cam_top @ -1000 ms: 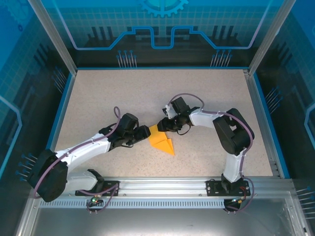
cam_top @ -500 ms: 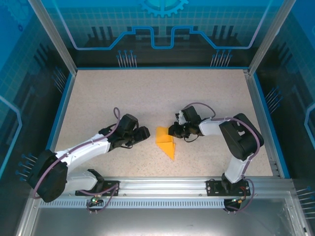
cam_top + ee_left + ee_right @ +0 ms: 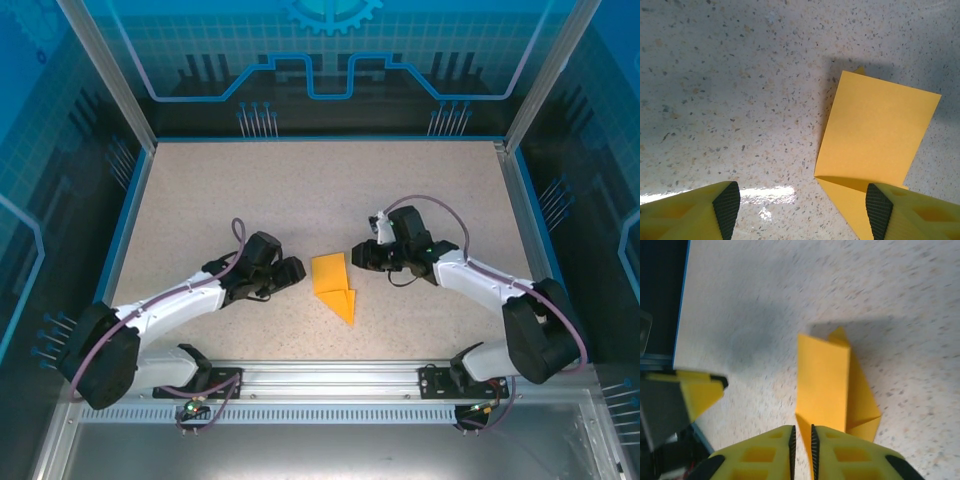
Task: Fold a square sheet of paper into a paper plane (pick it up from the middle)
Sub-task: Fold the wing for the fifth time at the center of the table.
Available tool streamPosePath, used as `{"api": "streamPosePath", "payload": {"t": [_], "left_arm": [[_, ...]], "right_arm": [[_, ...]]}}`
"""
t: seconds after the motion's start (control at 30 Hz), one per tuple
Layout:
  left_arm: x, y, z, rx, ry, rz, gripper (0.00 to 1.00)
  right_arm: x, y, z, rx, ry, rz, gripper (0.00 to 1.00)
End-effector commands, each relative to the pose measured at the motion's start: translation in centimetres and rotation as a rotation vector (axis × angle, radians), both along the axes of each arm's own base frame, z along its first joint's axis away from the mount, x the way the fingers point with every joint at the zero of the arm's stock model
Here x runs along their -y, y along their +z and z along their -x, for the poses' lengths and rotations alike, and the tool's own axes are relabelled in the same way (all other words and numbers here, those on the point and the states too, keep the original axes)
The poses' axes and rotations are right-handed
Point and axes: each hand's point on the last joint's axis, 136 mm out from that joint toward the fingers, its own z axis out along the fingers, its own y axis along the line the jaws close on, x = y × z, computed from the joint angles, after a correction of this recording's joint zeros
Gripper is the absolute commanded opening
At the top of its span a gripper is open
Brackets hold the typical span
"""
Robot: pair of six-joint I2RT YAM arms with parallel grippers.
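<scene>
The thin orange-yellow paper sheet (image 3: 333, 283), folded into a rectangular flap over a pointed tail, lies flat on the speckled beige bench (image 3: 250, 190) between the two arms. The left gripper (image 3: 292, 270) sits just beside its left edge, jaws released wide. The right gripper (image 3: 358, 254) is near its upper right corner, jaws clenched almost together and apart from the paper in the overhead view. In the left wrist view a yellow finger (image 3: 920, 215) covers the sheet's lower point. The right wrist view is blurred, and the fingertips (image 3: 840, 455) hide the sheet's near corner.
</scene>
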Motion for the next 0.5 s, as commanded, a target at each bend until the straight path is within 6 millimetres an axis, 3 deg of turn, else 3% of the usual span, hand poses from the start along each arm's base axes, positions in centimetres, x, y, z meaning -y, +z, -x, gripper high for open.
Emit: {"api": "streamPosePath", "payload": {"t": [0.0,0.17,0.47], "left_arm": [[0.5,-0.6,0.0,-0.008,-0.029,-0.001,0.71],[1.1,-0.9,-0.3,-0.019,-0.033,0.013,0.7],[1.4,-1.4,-0.3,-0.04,-0.037,0.02,0.69]], "right_arm": [[-2.0,-0.7,4.0,-0.069,0.171,0.015,0.14],[-3.6,-2.6,5.7,-0.113,0.227,0.05,0.14],[-4.2,-5.6,5.4,-0.176,0.234,0.084,0.14]]}}
